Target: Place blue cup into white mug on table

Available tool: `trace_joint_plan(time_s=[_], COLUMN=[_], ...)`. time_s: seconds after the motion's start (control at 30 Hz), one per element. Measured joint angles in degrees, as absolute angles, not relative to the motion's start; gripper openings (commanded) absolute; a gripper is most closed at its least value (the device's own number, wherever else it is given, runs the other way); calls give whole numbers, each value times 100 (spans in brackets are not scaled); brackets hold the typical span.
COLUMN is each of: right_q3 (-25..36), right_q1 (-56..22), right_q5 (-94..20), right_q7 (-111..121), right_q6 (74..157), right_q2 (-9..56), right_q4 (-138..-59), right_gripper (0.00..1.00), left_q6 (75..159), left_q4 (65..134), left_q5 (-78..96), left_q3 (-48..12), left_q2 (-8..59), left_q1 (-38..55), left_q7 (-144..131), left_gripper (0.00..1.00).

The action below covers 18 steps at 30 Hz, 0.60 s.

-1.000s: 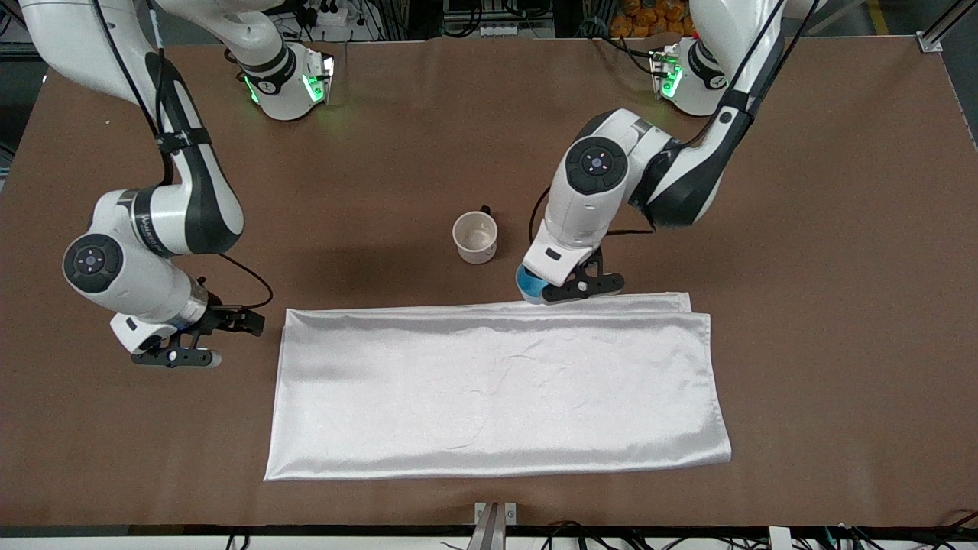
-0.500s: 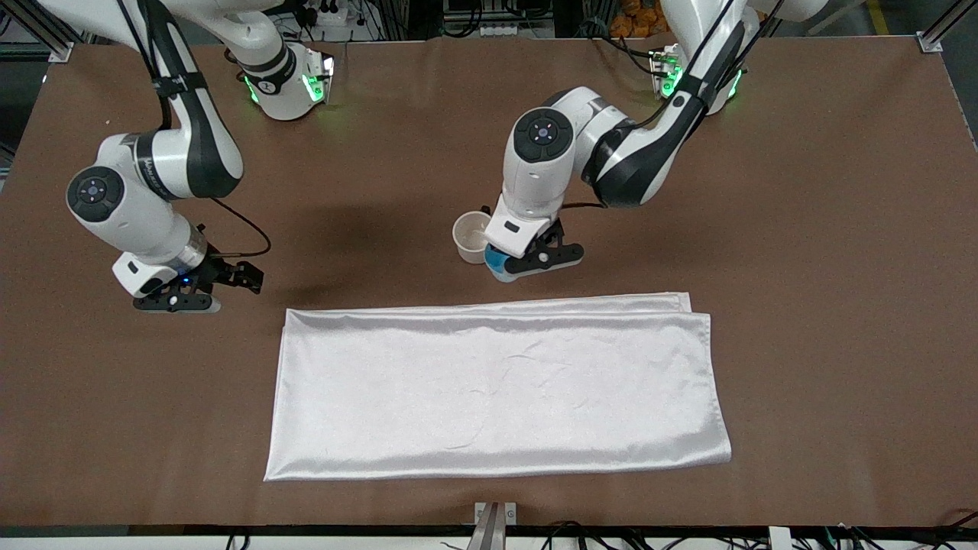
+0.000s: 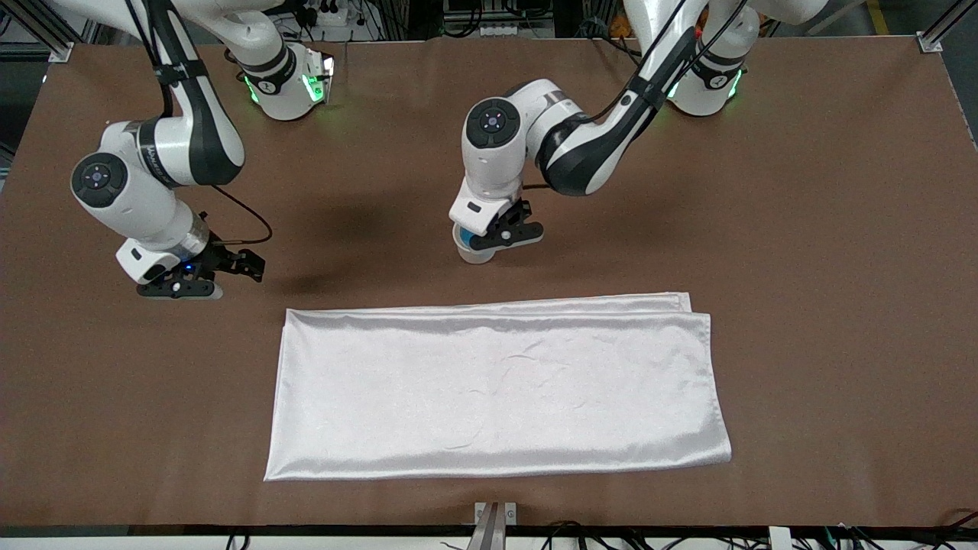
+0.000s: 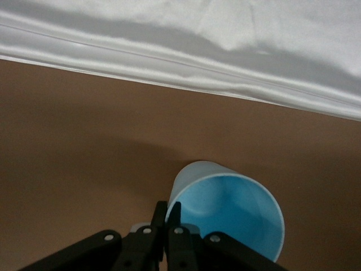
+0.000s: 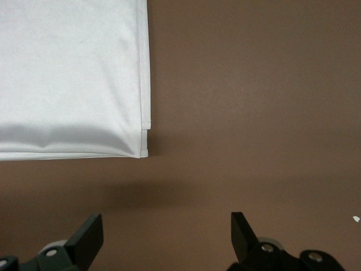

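Blue cup (image 4: 225,212) — one — pinched by left gripper (image 3: 489,238) over one white mug (image 3: 475,254); right gripper (image 3: 183,289) waits, fingers wide.

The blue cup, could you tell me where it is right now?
The blue cup is pinched at its rim by the left gripper, directly over the white mug.

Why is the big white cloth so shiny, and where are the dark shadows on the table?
In the front view the white cloth gleams because it is glossy, and soft dark patches lie on the table under both arms. In the left wrist view a shadow sits beside the blue cup; in the right wrist view a faint one runs beneath the cloth's edge.
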<state>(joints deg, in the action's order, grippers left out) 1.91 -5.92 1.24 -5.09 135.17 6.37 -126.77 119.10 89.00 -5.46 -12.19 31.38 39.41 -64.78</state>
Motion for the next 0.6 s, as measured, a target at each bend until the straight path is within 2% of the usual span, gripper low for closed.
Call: trace_joint_plan(time_s=[0.6], right_q3=[188], right_q1=[-591], right_q5=[124], right_q7=[-504], right_q6=[13544], right_q2=[169], right_q4=[-13205], right_gripper=[100], left_q6=[11910], left_q4=[8901], left_q5=[-546], left_q3=[-1217], left_q2=[3282], left_q1=[4142], left_q7=[-6543], left_gripper=[0])
